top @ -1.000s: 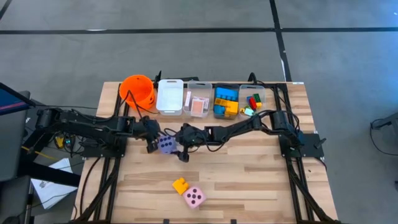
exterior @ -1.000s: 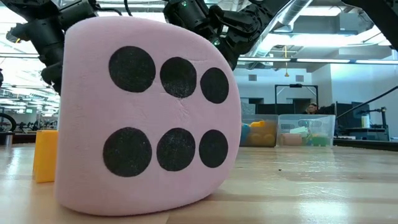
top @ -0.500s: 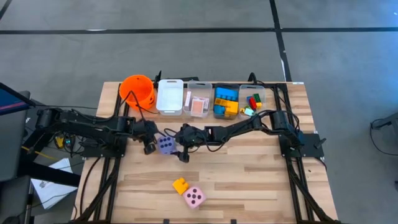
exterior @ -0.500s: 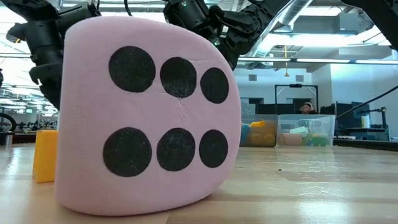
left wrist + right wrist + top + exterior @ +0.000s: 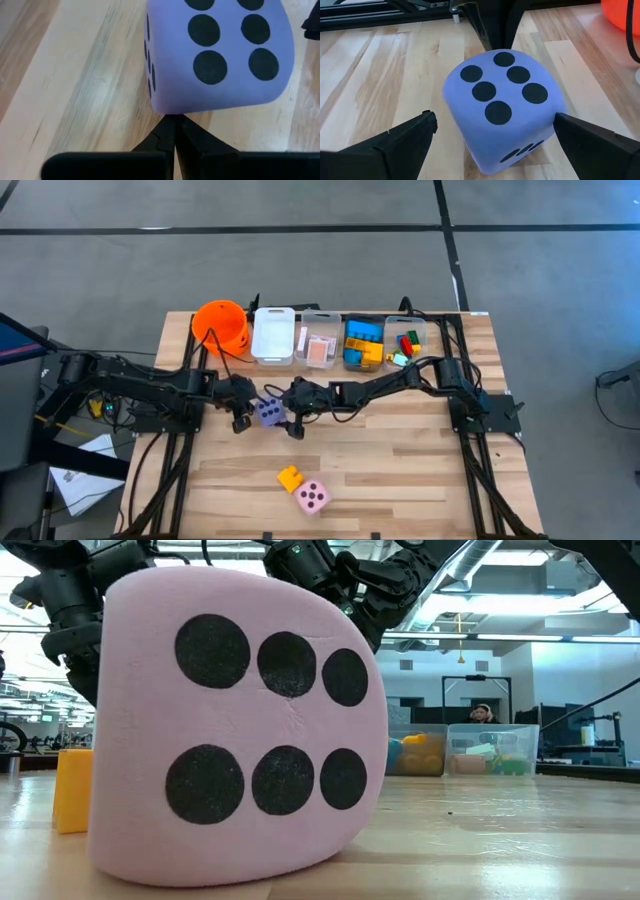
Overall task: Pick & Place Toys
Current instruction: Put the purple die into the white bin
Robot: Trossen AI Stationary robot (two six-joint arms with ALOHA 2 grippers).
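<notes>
A purple soft die [image 5: 267, 412] with black dots rests on the wooden table between my two grippers. My left gripper [image 5: 248, 412] is shut, with its tips at the die's left side [image 5: 172, 131]. My right gripper [image 5: 492, 130] is open on the die's right side [image 5: 290, 413], one finger on each side of the die [image 5: 502, 107]. A pink dotted die [image 5: 313, 497] and an orange-yellow brick [image 5: 290, 477] lie near the table's near edge. The pink die [image 5: 235, 725] fills the low view. My left gripper's shut fingertips [image 5: 169, 127] meet the purple die's lower edge [image 5: 172, 111] on its left side. They point steeply down from the table's left. The die sits flat on the table. My right gripper's fingers [image 5: 560, 125] flank the die; I cannot tell whether they touch it.
Along the far edge stand an orange bucket [image 5: 220, 325], a white bin [image 5: 273, 336], a clear bin with pink cards [image 5: 318, 345], and two clear bins with bricks [image 5: 363, 343] [image 5: 408, 340]. Bare wood [image 5: 400, 470] lies to the right of the pink die.
My left gripper has shifted a little toward the near edge beside the purple die. The die has stayed where it was.
</notes>
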